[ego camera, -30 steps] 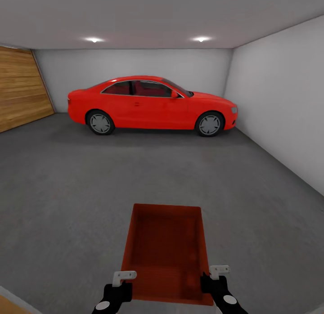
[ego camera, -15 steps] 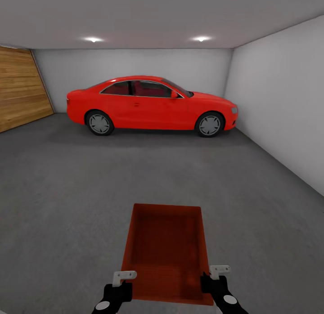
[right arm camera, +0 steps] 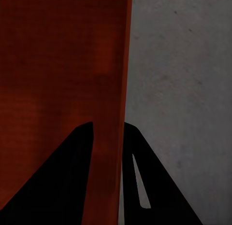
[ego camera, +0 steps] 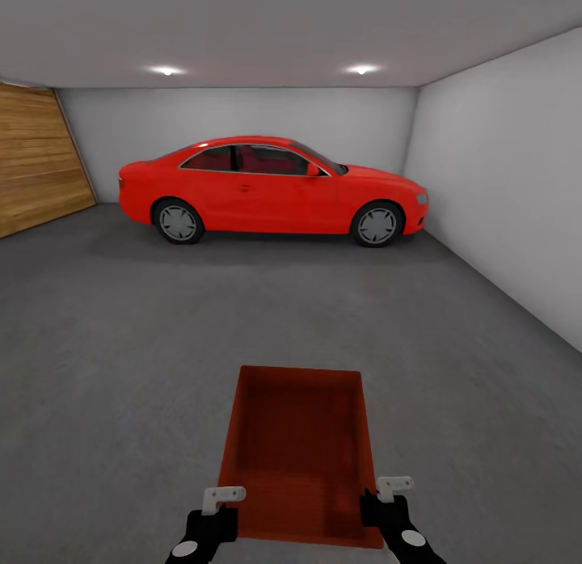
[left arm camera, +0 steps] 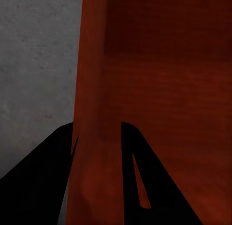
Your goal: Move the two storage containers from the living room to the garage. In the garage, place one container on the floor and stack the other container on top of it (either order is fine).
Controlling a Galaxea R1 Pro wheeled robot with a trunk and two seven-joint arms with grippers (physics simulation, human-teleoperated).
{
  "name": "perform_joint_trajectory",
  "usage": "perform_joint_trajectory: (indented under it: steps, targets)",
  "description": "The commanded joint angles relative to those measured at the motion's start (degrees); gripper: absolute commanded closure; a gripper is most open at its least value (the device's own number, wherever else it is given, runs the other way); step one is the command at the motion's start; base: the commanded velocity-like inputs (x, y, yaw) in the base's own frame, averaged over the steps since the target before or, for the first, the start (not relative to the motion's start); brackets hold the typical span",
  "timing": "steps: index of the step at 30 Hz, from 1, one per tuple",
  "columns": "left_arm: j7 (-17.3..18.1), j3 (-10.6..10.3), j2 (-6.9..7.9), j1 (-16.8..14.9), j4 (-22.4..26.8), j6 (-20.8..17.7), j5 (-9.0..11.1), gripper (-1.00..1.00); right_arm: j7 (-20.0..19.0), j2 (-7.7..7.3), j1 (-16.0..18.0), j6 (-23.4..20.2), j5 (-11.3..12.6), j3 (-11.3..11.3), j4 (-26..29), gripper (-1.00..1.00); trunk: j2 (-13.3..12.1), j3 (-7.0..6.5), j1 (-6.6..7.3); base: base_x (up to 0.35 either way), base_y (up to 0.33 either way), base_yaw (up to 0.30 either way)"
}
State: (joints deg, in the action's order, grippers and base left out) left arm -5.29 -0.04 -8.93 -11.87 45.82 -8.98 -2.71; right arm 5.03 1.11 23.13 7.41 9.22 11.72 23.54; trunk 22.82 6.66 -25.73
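Garage scene: a rust-red rectangular open-top storage container [ego camera: 297, 455] is carried low in front of the robot, above the dark grey concrete floor [ego camera: 105, 346]. The left claw [ego camera: 217, 509] clamps its near left wall, the right claw [ego camera: 380, 506] its near right wall. A glossy red coupe car [ego camera: 271, 188] stands far off, seemingly parked sideways.

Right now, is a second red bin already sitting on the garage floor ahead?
No, the grey floor ahead holds just the red car; the one storage container is in the grippers.
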Motion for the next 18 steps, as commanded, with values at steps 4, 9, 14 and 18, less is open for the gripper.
perform_joint_trajectory:
  steps: [4, 9, 14, 18]
  targets:
    - [0.19, -0.58, -0.74, 0.00, -0.03, -0.30, 0.43, 1.00, -0.11, 1.97, 0.07, 0.24, 0.45, 0.23, 0.89, 1.00, 0.11, 0.12, -0.06, 0.310, 0.000, 0.000]
    - [0.22, -0.58, -0.74, 0.00, -0.03, -0.30, 0.43, 1.00, -0.11, 1.97, 0.07, 0.24, 0.45, 0.23, 0.89, 1.00, 0.11, 0.12, -0.06, 0.323, 0.000, 0.000]
    - [0.25, -0.58, -0.74, 0.00, -0.03, -0.31, 0.41, 1.00, -0.11, 1.97, 0.07, 0.24, 0.45, 0.23, 0.89, 1.00, 0.11, 0.12, -0.06, 0.274, 0.000, 0.000]
    - [0.27, -0.58, -0.74, 0.00, -0.03, -0.32, 0.39, 1.00, -0.11, 1.97, 0.07, 0.24, 0.45, 0.23, 0.89, 1.00, 0.11, 0.12, -0.06, 0.061, 0.000, 0.000]
